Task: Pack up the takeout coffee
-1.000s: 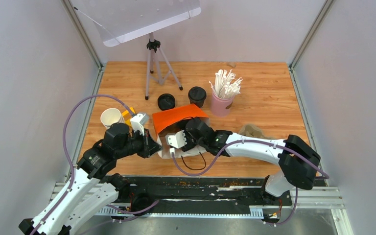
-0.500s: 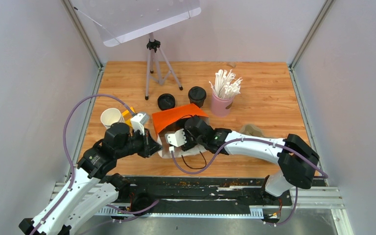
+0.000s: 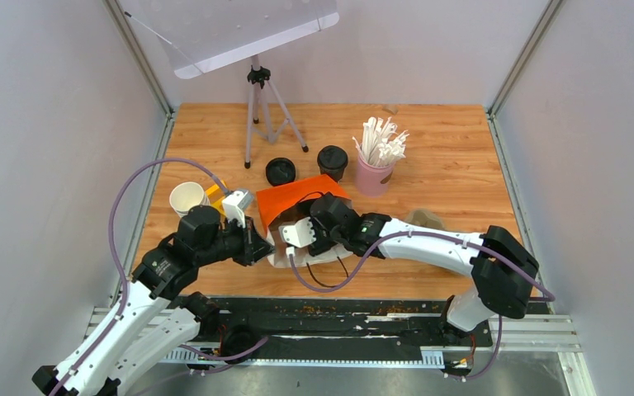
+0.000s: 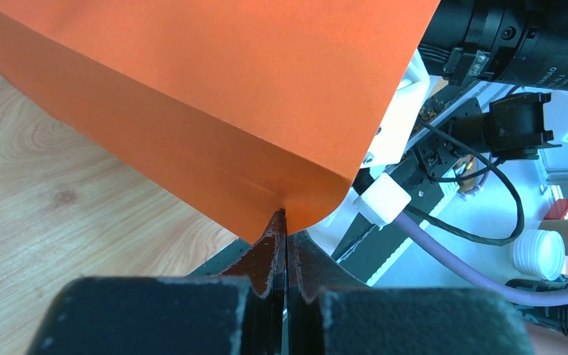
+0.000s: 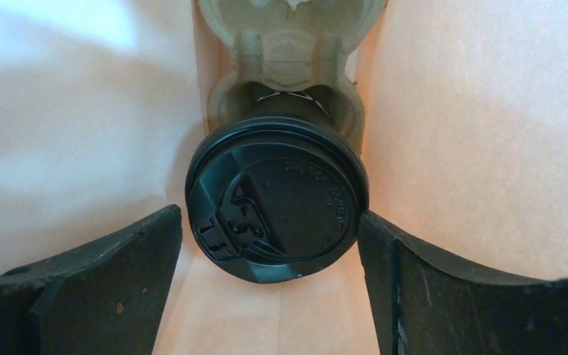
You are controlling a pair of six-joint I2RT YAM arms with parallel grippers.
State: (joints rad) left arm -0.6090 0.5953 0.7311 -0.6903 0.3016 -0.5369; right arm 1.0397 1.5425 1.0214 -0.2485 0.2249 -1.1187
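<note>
Right wrist view pretty much tells the story: the cup [image 5: 277, 214] sits dead ahead of the right gripper [image 5: 270, 225], black lid facing back at the camera. So its long axis runs straight along the reach, with the bottom end tucked into the pulp tray [image 5: 288, 52] deep inside the bag [image 5: 473, 111]. The fingers [image 5: 118, 288] are spread, one on either side of the lid. There's a sliver of gap on one side and it's just about brushing the rim on the other, so I'd call it let go, not squeezed. The left gripper [image 4: 285, 244] is clenched on a corner of the orange bag. The right arm's clearly the nearer one. My guess is that backing straight out along that axis is what matters, since sideways drift could tip the cup.
</note>
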